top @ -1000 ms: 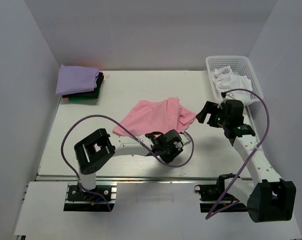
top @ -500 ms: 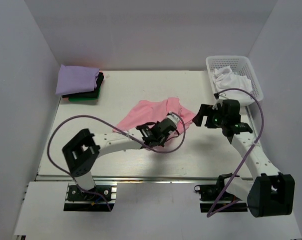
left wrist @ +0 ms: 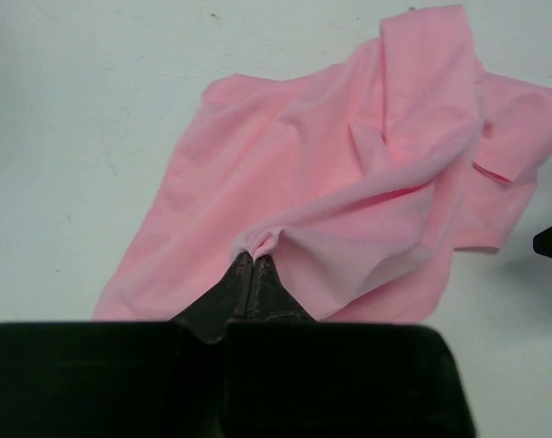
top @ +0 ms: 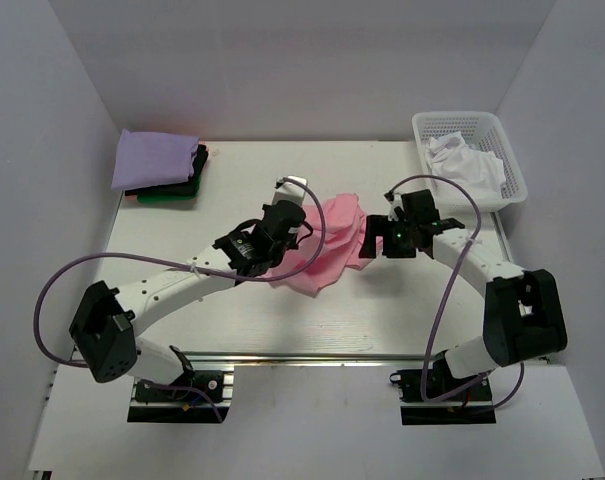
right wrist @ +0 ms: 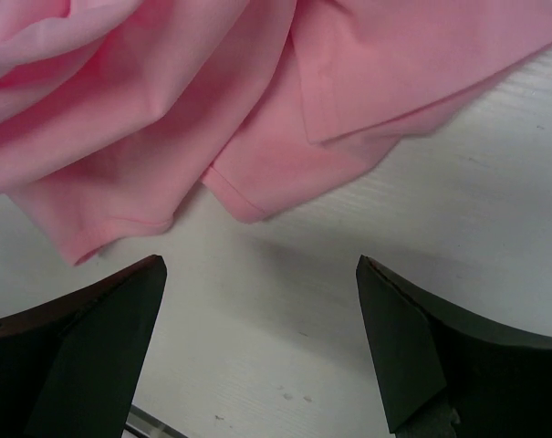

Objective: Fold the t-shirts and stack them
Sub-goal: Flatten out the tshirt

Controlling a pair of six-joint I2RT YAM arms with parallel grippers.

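A pale counter [top: 182, 250] is seen carrying everything. The pink short-sleeved cloth t-shirt [top: 339, 232], crumpled and not yet folded, is laid on it apart from the white plastic lattice basket [top: 452, 116], on the basket's side toward the arm bases. A stack of folded t-shirts [top: 154, 158], topped by a lavender one, is set far across the counter from that basket. A small fold near the middle of the pink cloth is pinched in the closed left claw [left wrist: 255, 265], so that a ridge is raised there. The right claw [right wrist: 259, 265] is held wide open over bare counter, just beside a hemmed edge on the basket-facing side, and nothing is touched by it. The garment's long axis is judged to run diagonally, from the arm bases' side toward the basket; which end is the neck cannot be told. For the spreading to go well, the pinch should be kept firm, the free hem taken by the right claw, and the cloth drawn taut along that axis before any fold is made.
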